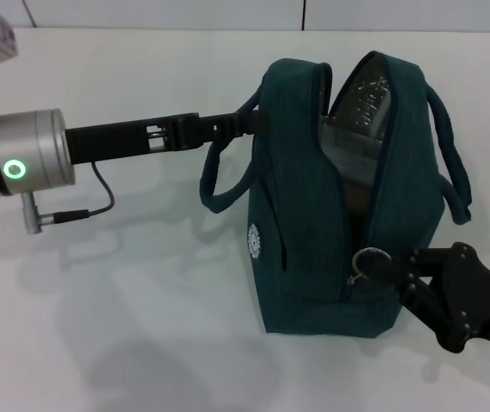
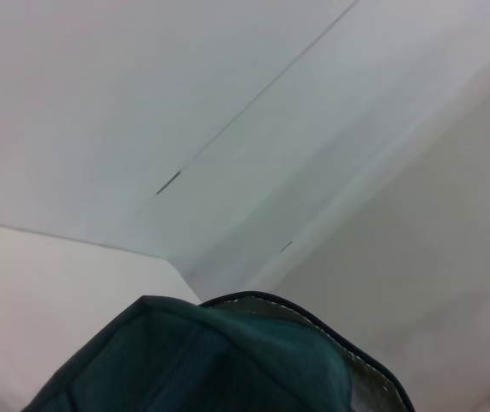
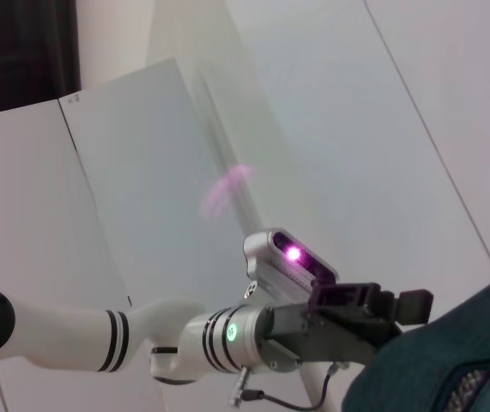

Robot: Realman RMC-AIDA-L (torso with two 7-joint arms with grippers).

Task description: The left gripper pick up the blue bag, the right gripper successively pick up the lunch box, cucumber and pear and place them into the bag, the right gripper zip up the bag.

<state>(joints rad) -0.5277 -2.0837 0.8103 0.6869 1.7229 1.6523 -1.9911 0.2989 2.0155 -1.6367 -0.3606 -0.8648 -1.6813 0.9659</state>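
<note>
Left pincer (image 1: 249,123) opening at blue bag (image 1: 313,257); right pincer (image 1: 390,270) pinches zipper pull (image 1: 370,262). Risk: pull slips, bag tips.

Matt teal cloth blue bag (image 1: 313,257) with crinkled silvery lining and a metal ring pull (image 1: 370,260) on a smooth white counter (image 1: 124,300).

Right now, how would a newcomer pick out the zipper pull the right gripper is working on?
Find the blue bag standing on the white table. At the bottom of its open zipper hangs a silver ring pull, at the right gripper; it is the bag's only metal ring.
</note>
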